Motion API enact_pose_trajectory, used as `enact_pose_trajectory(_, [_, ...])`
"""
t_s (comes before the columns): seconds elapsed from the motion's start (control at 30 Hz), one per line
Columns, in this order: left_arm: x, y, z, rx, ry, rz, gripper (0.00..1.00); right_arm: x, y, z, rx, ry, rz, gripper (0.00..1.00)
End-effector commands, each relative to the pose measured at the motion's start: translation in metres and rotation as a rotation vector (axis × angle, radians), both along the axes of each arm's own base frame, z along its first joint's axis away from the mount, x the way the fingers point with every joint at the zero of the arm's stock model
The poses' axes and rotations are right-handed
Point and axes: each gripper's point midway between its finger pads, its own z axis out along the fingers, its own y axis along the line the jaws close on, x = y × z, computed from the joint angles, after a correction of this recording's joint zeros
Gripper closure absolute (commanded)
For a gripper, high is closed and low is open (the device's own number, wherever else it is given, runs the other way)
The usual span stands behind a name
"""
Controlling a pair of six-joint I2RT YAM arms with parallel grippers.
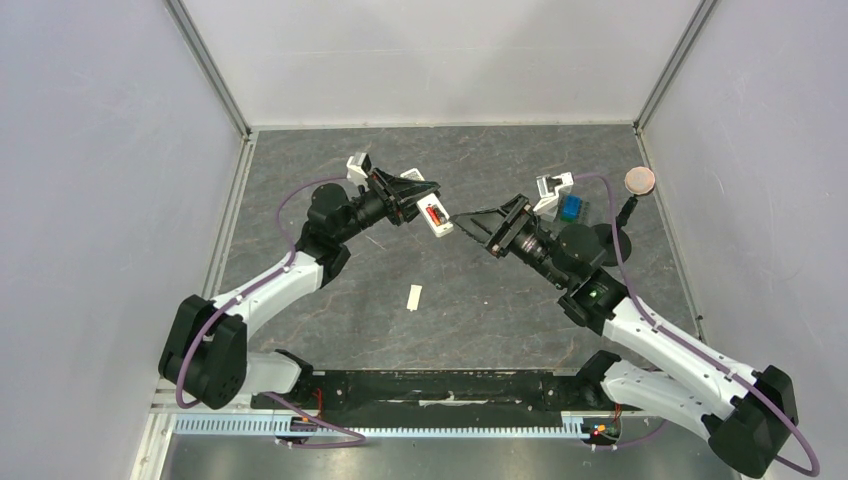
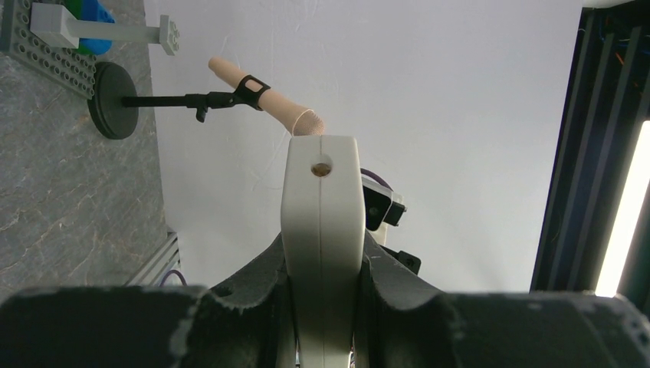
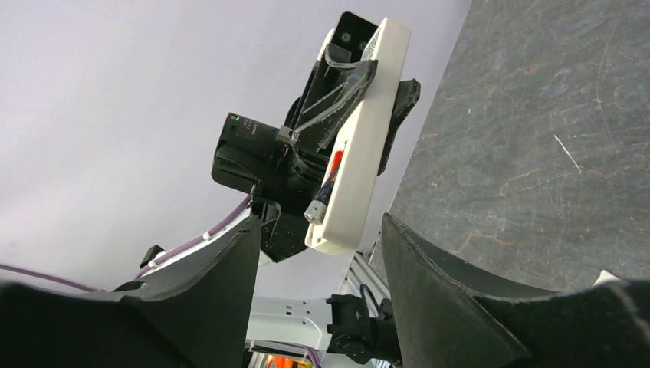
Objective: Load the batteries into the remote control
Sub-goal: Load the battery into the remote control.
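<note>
Dark grey stone-look table (image 1: pixel 480 320), small white cover piece (image 1: pixel 414 297), blue-grey blocks (image 1: pixel 570 208), microphone stand (image 2: pixel 113 90)

Dark grey marble-patterned table (image 1: pixel 520 310), enclosed by plain pale grey wall panels (image 1: pixel 440 55) framed by silver metal corner posts (image 1: pixel 208 62); white strip light (image 2: pixel 622 222) beyond.

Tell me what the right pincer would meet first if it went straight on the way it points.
Probably the remote control, held up by the left pincer; the open right pincer aims at its end where a battery shows. Depth between them is unclear.
</note>
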Motion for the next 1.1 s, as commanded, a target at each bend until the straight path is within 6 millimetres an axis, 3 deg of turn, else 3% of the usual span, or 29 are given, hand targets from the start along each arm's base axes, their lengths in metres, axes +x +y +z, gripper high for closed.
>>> enact_pose_trajectory(0.0, [-0.007,0.004,0.022,-0.047,-0.056,0.005,0.98,-0.001,0.002,0.03,0.048,-0.082,0.003,0.38])
enact_pose_trajectory(0.2, [-0.009,0.005,0.022,-0.047,-0.056,0.004,0.98,0.006,0.01,0.018,0.03,-0.043,0.008,0.4])
enact_pose_trajectory(0.47, [-0.011,0.006,0.023,-0.047,-0.059,0.006,0.98,0.01,0.015,0.008,0.046,-0.002,0.014,0.53])
enact_pose_trajectory(1.07, [-0.016,0.006,0.028,-0.049,-0.086,-0.011,0.98,0.016,0.027,-0.012,0.012,0.059,0.026,0.66])
